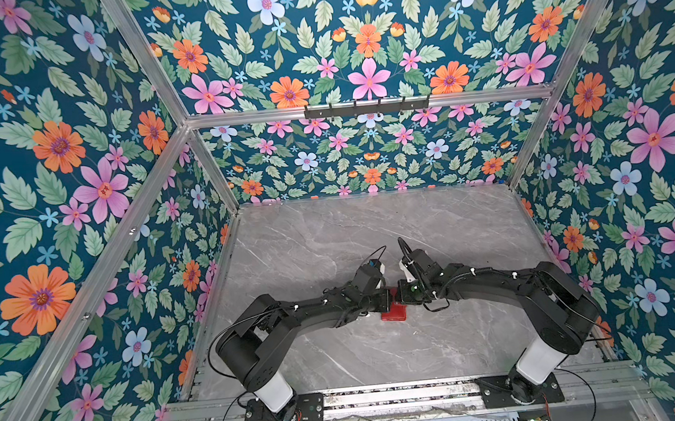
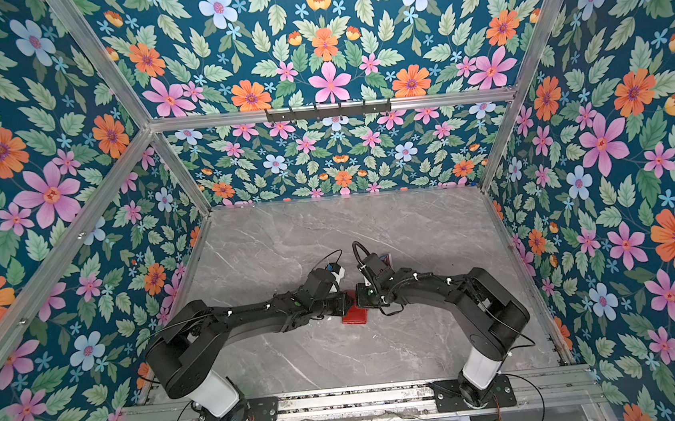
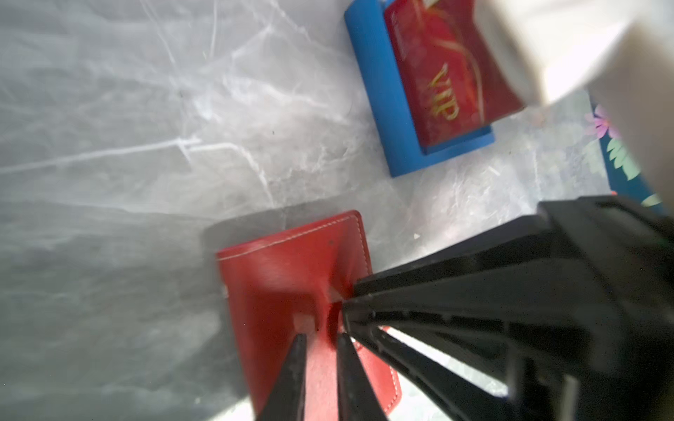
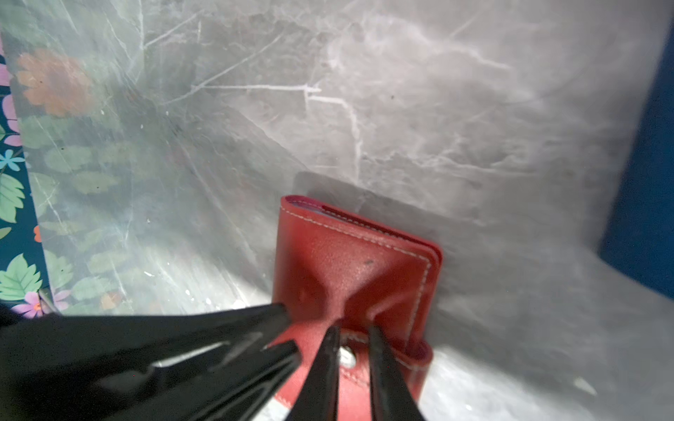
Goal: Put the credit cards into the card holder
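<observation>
Left gripper (image 3: 322,337): jaws slightly parted over card holder (image 3: 284,269); grasp unclear.
Right gripper (image 4: 353,328): likewise parted, astride snap tab (image 4: 348,359); grasp unclear.
Red VIP card (image 3: 448,73): in blue stand (image 3: 379,94), upper right.

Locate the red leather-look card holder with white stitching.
In both top views the card holder lies mid-table on the grey marble tabletop, where the left gripper and right gripper meet, nearer the robot than the blue stand.
</observation>
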